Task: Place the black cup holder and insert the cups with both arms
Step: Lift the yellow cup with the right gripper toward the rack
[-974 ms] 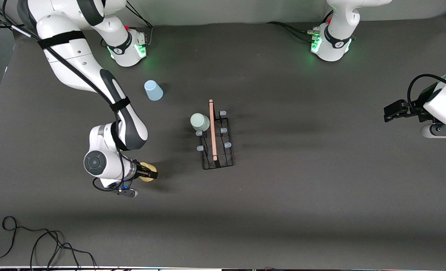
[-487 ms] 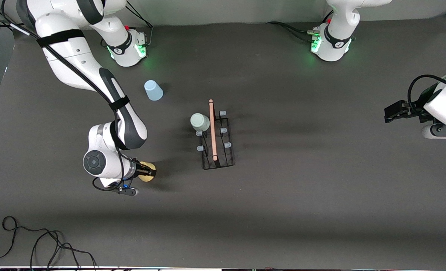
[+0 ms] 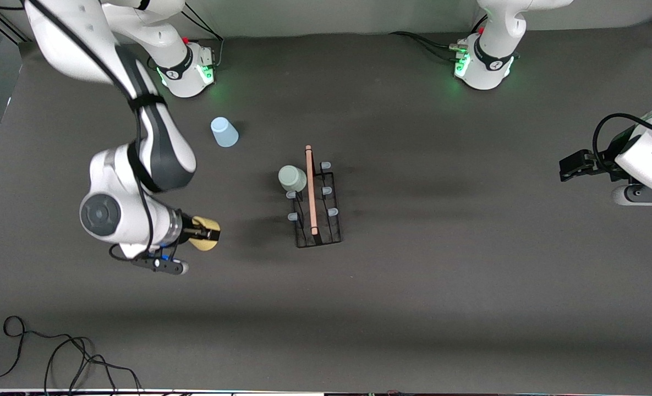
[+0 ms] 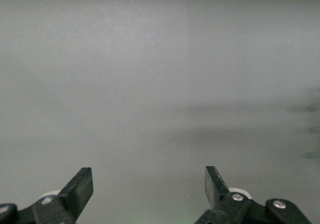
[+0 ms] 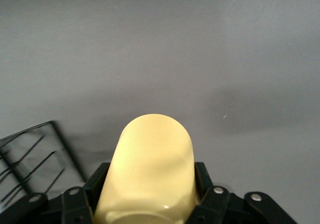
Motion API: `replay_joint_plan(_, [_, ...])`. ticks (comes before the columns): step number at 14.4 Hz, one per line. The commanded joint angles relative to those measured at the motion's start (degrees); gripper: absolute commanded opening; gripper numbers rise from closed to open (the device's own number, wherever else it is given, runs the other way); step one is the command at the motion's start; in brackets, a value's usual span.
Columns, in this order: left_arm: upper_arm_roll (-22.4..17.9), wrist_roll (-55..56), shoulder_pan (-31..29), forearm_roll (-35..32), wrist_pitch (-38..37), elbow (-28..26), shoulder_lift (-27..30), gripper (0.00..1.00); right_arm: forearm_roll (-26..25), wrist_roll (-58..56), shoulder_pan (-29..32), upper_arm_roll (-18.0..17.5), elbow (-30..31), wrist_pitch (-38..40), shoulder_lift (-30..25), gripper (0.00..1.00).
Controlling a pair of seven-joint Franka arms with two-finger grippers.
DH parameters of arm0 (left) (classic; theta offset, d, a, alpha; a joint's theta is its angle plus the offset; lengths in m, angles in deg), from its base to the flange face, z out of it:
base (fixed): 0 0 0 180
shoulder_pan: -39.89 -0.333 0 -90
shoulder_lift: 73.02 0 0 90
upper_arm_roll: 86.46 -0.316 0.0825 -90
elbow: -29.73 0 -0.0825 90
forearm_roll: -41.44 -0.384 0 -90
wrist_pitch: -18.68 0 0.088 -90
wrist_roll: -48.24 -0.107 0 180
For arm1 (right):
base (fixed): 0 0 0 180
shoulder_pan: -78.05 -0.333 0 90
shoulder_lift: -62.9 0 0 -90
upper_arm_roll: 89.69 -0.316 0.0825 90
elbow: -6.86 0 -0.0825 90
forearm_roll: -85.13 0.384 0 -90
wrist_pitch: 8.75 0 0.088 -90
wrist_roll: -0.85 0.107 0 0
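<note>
The right gripper (image 3: pixel 211 234) was clamped on the yellow cup (image 3: pixel 204 233), carried in the air over bare table toward the black cup holder (image 3: pixel 316 204), still well apart from it. That rack already stood mid-table with the pale green cup (image 3: pixel 292 177) on one prong, so I judged two cups remained, the light blue cup (image 3: pixel 224 132) farthest from the camera. The left gripper (image 3: pixel 570 165) waited with fingers spread at its end.
</note>
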Motion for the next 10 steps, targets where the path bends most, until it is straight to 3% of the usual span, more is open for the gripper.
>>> replay_joint_plan(1, [-0.4,-0.5,0.6,-0.9,1.0,-0.9,0.6,1.0,1.3,10.2,-4.9,0.1,-2.0,0.3,-0.3,0.0])
replay_joint_plan(5, [-0.4,-0.5,0.6,-0.9,1.0,-0.8,0.7,1.0,3.1,19.5,-10.6,0.2,-6.0,-1.9,2.1,0.0])
replay_joint_plan(10, [-0.3,-0.6,0.6,-0.7,0.7,-0.7,1.8,1.0,2.5,26.4,-15.3,0.3,-6.9,-9.4,6.6,0.0])
